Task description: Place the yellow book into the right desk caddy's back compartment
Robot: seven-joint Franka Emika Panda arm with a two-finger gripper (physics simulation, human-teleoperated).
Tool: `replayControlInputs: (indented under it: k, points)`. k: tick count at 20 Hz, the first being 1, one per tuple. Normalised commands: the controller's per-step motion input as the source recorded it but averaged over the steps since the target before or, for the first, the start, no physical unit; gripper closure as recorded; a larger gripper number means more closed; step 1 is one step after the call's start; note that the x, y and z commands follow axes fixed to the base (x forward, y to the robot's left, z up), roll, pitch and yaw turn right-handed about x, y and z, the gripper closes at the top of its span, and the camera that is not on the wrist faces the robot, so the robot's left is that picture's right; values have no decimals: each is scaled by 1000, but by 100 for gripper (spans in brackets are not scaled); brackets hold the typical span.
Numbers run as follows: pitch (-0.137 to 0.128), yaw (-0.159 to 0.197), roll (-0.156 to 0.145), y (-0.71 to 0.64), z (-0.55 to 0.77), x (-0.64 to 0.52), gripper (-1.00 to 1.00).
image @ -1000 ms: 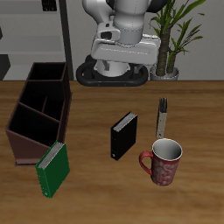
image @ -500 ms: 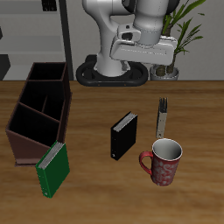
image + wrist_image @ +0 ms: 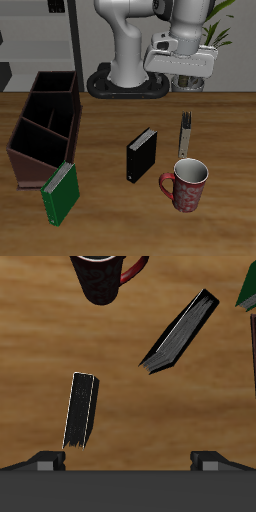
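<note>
The yellow book (image 3: pixel 185 133) stands edge-on as a narrow slab on the wooden table, just behind the mug; in the wrist view it is a thin dark slab (image 3: pixel 80 409). The right desk caddy (image 3: pixel 38 110), a dark brown open-topped box with inner partitions, stands at the far side of the table from it; a sliver of its wall (image 3: pixel 252 351) shows in the wrist view. My gripper (image 3: pixel 183 72) hangs high above the table, roughly over and behind the yellow book. It is open and empty, its fingertips (image 3: pixel 46 459) wide apart.
A thick black book (image 3: pixel 141 154) stands mid-table. A green book (image 3: pixel 60 190) leans at the caddy's front end. A red mug (image 3: pixel 185 185) sits near the table's front edge. A potted plant (image 3: pixel 203 40) and the robot base stand at the back.
The arm has swung sideways from over the table's middle toward the plant side, ending above the yellow book. Nothing on the table has moved.
</note>
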Motion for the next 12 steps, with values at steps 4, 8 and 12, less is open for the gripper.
replayControlInputs:
  k: [4,8,12]
  points:
    - [-40,5,31,440,-119,-65,-100]
    - [15,-42,-19,227,-76,47,-100]
    - [-11,-21,21,403,-180,-26,-100]
